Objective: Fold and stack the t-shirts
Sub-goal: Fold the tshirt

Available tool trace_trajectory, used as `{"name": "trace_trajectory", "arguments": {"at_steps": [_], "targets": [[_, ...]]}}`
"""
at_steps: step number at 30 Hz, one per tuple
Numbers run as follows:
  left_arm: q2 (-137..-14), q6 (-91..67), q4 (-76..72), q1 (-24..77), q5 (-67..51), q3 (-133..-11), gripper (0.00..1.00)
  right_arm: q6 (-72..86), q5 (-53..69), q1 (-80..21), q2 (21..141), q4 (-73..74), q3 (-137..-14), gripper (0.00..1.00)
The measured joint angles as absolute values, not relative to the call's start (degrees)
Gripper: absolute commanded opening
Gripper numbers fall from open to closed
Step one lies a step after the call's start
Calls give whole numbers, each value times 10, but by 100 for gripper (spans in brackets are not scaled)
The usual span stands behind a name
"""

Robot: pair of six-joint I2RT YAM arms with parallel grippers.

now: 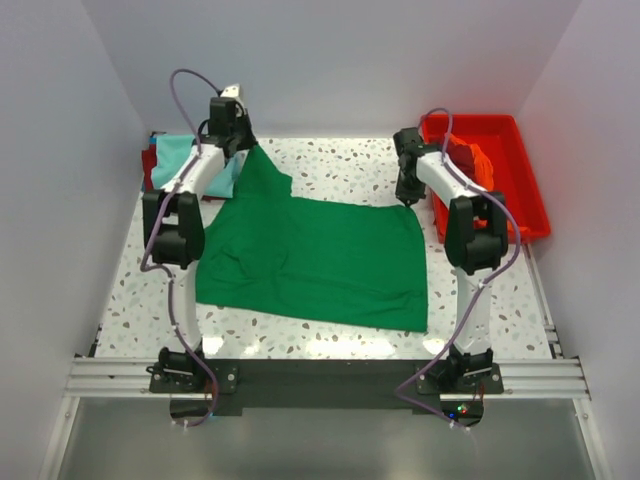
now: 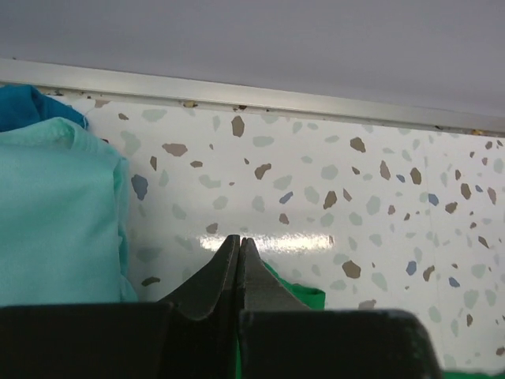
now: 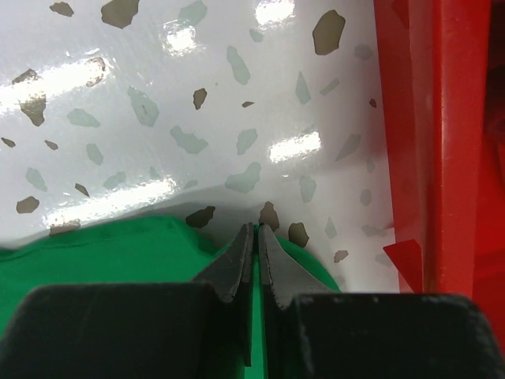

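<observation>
Two hands grip one green t-shirt (image 1: 320, 260) by its far corners as it lies spread across the middle of the table (image 1: 330, 165), its body running from the grips towards the near edge. At the far-left corner a folded teal t-shirt (image 1: 178, 155) rests on a dark red one (image 1: 149, 167), just beside the left arm. The left hand (image 2: 238, 241), fingers pressed together with green cloth showing at their tips, appears clamped on the shirt's far-left corner. That corner is drawn up into a peak close to the far edge.

The right hand (image 3: 256, 229) is likewise pinched together, with green fabric around its tips, and it holds the far-right corner low over the table. It sits close beside the red tray (image 1: 530, 190) at the far-right corner, where an orange t-shirt (image 1: 482, 160) waits.

The held edge is the shirt's long axis, running left to right between the two hands. It slants, its left end nearer the far edge than its right. All loose cloth lies on the near side of both hands, so the coming fold looks to be a joint pull towards the near edge. Neither arm is the nearer one, since each already has its corner.
</observation>
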State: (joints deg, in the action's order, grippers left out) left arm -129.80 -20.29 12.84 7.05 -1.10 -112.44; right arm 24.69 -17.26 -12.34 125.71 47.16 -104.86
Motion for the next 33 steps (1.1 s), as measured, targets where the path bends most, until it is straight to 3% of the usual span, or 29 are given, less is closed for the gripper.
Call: {"name": "trace_trajectory", "arguments": {"at_steps": [6,16,25,33], "targets": [[-1201,-181,100,67,-59,-987,0,242,-167,-122,1232,467,-1030,0],[-915,-174,78,68,-47,-676,0,230,-131,-123,1070,441,-865,0],[-776,-185,117,67,11,-523,0,230,-103,-125,981,414,-709,0],[-670,-202,168,67,39,-425,0,231,-95,-132,923,410,-643,0]]}}
